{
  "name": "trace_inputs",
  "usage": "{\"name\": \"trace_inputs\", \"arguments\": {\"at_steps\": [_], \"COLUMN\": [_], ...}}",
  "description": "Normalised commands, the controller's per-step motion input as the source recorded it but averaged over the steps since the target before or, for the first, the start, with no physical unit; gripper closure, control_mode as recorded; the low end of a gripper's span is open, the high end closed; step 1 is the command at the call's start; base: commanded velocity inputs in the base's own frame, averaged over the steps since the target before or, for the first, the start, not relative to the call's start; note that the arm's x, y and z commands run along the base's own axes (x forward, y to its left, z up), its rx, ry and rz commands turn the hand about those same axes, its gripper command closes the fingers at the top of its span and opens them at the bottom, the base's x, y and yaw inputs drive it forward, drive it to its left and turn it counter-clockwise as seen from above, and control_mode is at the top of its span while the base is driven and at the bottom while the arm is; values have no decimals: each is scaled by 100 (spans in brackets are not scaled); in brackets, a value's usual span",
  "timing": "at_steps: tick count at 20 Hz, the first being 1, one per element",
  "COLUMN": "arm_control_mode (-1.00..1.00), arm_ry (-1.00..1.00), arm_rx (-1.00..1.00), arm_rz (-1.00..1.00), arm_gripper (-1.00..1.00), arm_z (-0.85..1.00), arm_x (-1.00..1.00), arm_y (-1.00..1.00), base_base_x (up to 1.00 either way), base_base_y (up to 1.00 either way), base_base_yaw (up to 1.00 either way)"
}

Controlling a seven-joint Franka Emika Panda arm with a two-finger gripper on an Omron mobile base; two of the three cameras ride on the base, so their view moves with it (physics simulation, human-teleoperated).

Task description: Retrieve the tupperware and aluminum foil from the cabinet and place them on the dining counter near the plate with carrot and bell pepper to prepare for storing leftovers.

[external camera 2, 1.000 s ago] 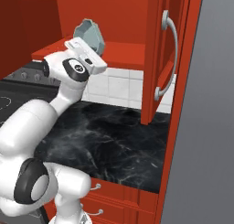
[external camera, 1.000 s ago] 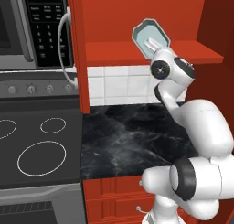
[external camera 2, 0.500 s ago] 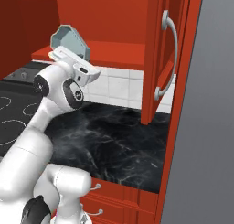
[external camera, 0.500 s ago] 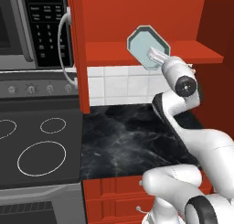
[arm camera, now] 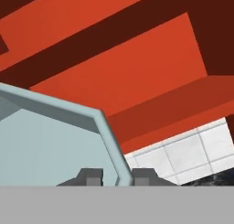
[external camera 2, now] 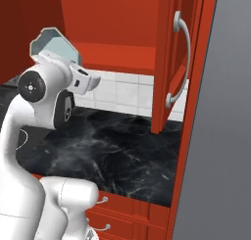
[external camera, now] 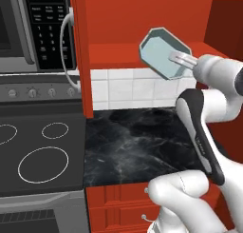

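My gripper (external camera: 182,59) is shut on the rim of the tupperware (external camera: 162,52), a pale blue-grey tub held tilted on its side in the air in front of the open red cabinet (external camera: 118,18). In the hand view the tub's rim (arm camera: 107,127) runs down between my two fingertips (arm camera: 93,175), with my gripper (arm camera: 117,176) closed on it. From the right, the tupperware (external camera 2: 53,45) sits above my wrist, before the cabinet shelf (external camera 2: 122,55). The aluminum foil, dining counter, plate, carrot and bell pepper are out of view.
The cabinet door (external camera 2: 166,62) stands open at right, with its silver handle (external camera 2: 180,62), beside a grey panel (external camera 2: 225,136). Below lies a black worktop (external camera: 133,141) with red drawers (external camera: 118,203). A stove (external camera: 42,163) and a microwave (external camera: 42,27) stand at left.
The arm has drawn back from the cabinet with the tupperware in its grip. The tub has moved left in the right base view and slightly lower. The gripper stayed shut.
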Motion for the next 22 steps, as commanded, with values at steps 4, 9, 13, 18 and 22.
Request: {"name": "trace_inputs", "arguments": {"at_steps": [4, 9, 13, 18, 22], "arm_control_mode": [-100, -100, -100, -100, -100], "arm_ry": [28, 35, 21, 15, 1], "arm_rx": [-14, -22, -12, -2, 0], "arm_rz": [0, -2, -6, -5, -1], "arm_gripper": [100, 100, 100, 100, 100], "arm_z": [-19, -33, -37, -42, -3], "arm_x": [-100, -90, -68, -41, -4], "arm_y": [31, 19, -12, -40, -18], "base_base_x": [0, 0, 0, 0, 0], "base_base_y": [0, 0, 0, 0, 0], "base_base_yaw": [0, 0, 0, 0, 0]}}
